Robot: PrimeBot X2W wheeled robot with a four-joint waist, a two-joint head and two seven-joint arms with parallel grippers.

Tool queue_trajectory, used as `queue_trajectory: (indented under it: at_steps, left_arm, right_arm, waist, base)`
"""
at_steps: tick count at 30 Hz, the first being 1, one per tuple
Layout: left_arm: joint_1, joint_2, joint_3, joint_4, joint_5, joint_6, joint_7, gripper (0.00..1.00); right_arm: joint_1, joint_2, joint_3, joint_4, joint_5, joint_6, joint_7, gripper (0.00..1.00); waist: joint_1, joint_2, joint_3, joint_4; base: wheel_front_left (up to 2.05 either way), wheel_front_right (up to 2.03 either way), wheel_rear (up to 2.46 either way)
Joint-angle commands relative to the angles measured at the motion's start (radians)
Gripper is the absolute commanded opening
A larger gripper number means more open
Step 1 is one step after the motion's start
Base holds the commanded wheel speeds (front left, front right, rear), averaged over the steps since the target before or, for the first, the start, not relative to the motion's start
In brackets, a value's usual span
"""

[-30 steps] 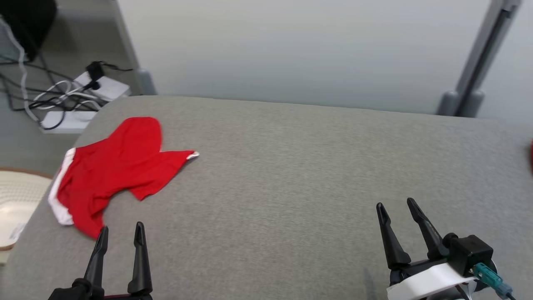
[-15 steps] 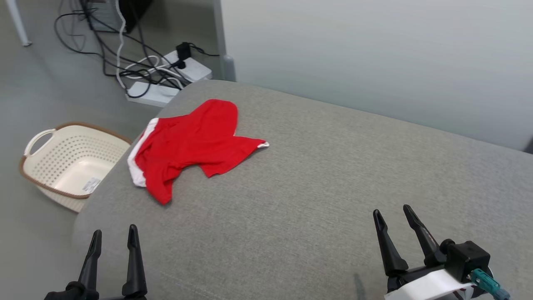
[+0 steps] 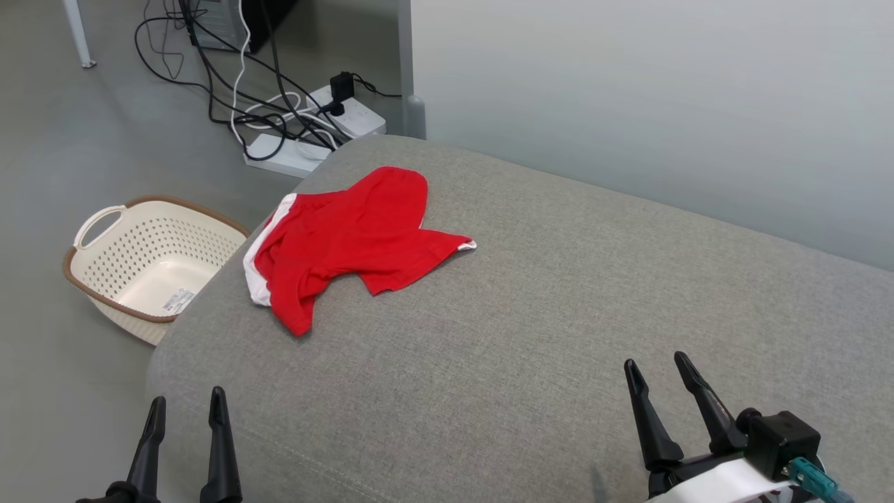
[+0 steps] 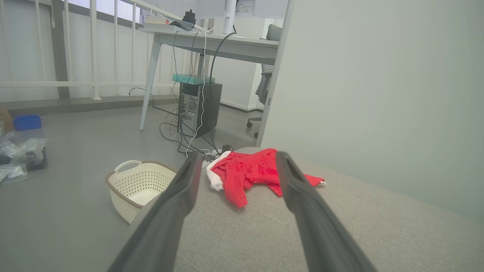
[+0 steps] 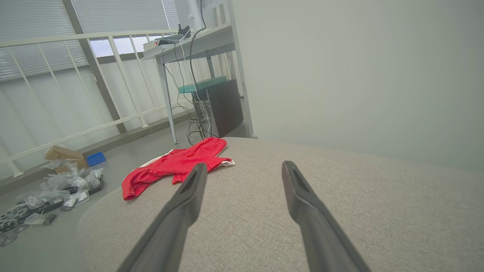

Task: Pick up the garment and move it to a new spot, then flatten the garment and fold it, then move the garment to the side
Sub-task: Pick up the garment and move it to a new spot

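Observation:
A red garment (image 3: 349, 241) with white trim lies crumpled near the far left corner of the grey upholstered surface (image 3: 559, 314). The left wrist view frames the garment (image 4: 249, 172) between the fingers, well ahead of them. In the right wrist view the garment (image 5: 177, 164) lies ahead and to the left. My left gripper (image 3: 185, 404) is open at the lower left, over the surface's near left edge, holding nothing. My right gripper (image 3: 656, 365) is open at the lower right over the surface, far from the garment.
A cream perforated basket (image 3: 143, 258) with a brown rim stands on the floor left of the surface. Power strips and tangled cables (image 3: 293, 122) lie on the floor behind the corner. A pale wall (image 3: 628, 91) runs along the far side.
The head camera has turned left, so the whole picture shifted right and the basket came into view. The garment lies as before. Both grippers stay open.

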Motion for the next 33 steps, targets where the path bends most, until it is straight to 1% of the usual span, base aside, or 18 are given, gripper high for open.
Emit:
queue_trajectory:
  at_steps: [1, 7, 13, 17, 22, 27, 33]
  left_arm:
    - [-0.03, 0.003, 0.033, -0.024, -0.004, 0.006, 0.001, 1.0]
    - [-0.033, 0.003, 0.039, -0.021, -0.018, 0.012, 0.001, 1.0]
    - [-0.062, 0.003, 0.05, -0.023, -0.051, 0.021, 0.001, 1.0]
    - [-0.11, 0.003, 0.048, -0.02, -0.084, 0.033, 0.001, 1.0]
    - [-0.193, 0.003, 0.039, 0.022, -0.137, 0.05, 0.001, 1.0]
    - [-0.286, 0.003, 0.055, 0.074, -0.196, 0.048, 0.001, 1.0]
    - [-0.428, 0.003, 0.075, 0.185, -0.215, 0.025, 0.001, 1.0]
  right_arm:
    - [-0.019, -0.006, 0.022, -0.027, 0.005, 0.0, -0.006, 1.0]
    - [-0.026, -0.006, 0.014, -0.021, -0.006, 0.0, -0.006, 1.0]
    - [-0.044, -0.015, 0.007, -0.027, -0.025, 0.0, -0.006, 1.0]
    - [-0.063, -0.045, 0.005, -0.036, -0.035, 0.0, -0.006, 1.0]
    - [-0.097, -0.09, 0.008, -0.049, -0.043, 0.0, -0.006, 1.0]
    - [-0.13, -0.137, 0.019, -0.064, -0.047, 0.0, -0.006, 1.0]
    - [-0.165, -0.187, 0.024, -0.08, -0.048, 0.0, -0.006, 1.0]
  waist:
    - [0.0, 0.0, 0.0, -0.007]
    - [0.0, 0.0, 0.02, -0.041]
    - [0.0, 0.0, 0.08, -0.073]
    - [0.0, 0.0, 0.139, -0.08]
    - [0.0, 0.0, 0.212, -0.085]
    - [0.0, 0.0, 0.273, -0.101]
    - [0.0, 0.0, 0.337, -0.121]
  base:
    - [0.0, 0.0, 0.0]
    - [0.0, 0.0, 0.0]
    - [0.0, 0.0, 0.0]
    - [0.0, 0.0, 0.0]
    - [0.0, 0.0, 0.0]
    - [0.0, 0.0, 0.0]
    - [0.0, 0.0, 0.0]
